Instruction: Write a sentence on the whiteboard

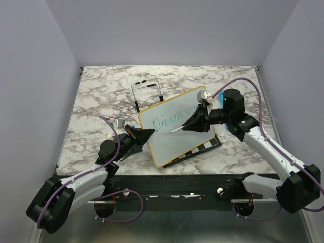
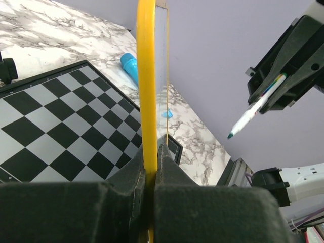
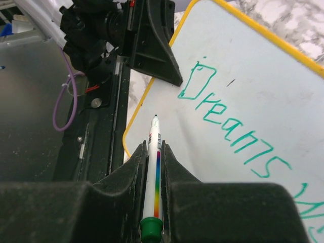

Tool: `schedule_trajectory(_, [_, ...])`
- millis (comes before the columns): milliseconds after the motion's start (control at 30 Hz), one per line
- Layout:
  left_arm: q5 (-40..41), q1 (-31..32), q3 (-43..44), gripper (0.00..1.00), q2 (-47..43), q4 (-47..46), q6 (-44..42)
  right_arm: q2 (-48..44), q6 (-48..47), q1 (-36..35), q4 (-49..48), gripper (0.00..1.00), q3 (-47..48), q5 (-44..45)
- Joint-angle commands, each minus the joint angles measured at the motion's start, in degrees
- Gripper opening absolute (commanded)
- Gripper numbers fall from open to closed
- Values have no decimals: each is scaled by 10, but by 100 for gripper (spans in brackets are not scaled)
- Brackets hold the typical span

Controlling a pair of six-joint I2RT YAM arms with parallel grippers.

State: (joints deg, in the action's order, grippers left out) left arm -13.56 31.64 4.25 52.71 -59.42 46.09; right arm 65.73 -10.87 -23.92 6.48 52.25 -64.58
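My left tool [image 2: 151,153] pinches the yellow rim at 9 o'clock of the whiteboard [image 1: 172,144], held up in the air over the counter [image 1: 101,91] and the chessboard [image 2: 61,126], my right tool [image 3: 153,148] squeezes the pen [image 3: 156,177], and I think the board is light, stiff, slippery, best held by its rim.

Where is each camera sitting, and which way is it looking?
Top external: high behind the arms, looking down at the marble table; both arms show, the whiteboard between them.
Left wrist: on the left arm, looking along the left gripper pinching the whiteboard's yellow frame, above the chessboard; its fingers show.
Right wrist: on the right arm, looking past the right gripper and its marker toward the green writing; its fingers show.
Shared: each wrist view shows the other gripper.
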Motion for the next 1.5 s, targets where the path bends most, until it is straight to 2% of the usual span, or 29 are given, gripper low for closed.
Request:
schedule_trajectory(0, [13, 4, 3, 0, 6, 18, -44, 17, 16, -29, -30, 1, -25, -1])
schedule_trajectory(200, [18, 9, 2, 0, 11, 8, -35, 27, 17, -60, -90, 1, -56, 34])
schedule_trajectory(933, [35, 13, -2, 0, 5, 18, -33, 48, -27, -102, -67, 1, -42, 67])
schedule_trajectory(1233, [39, 14, 4, 0, 13, 23, -24, 65, -73, -152, -3, 1, -4, 114])
schedule_trajectory(1467, [46, 14, 5, 0, 1, 38, -28, 72, -117, -157, 52, 1, 24, 120])
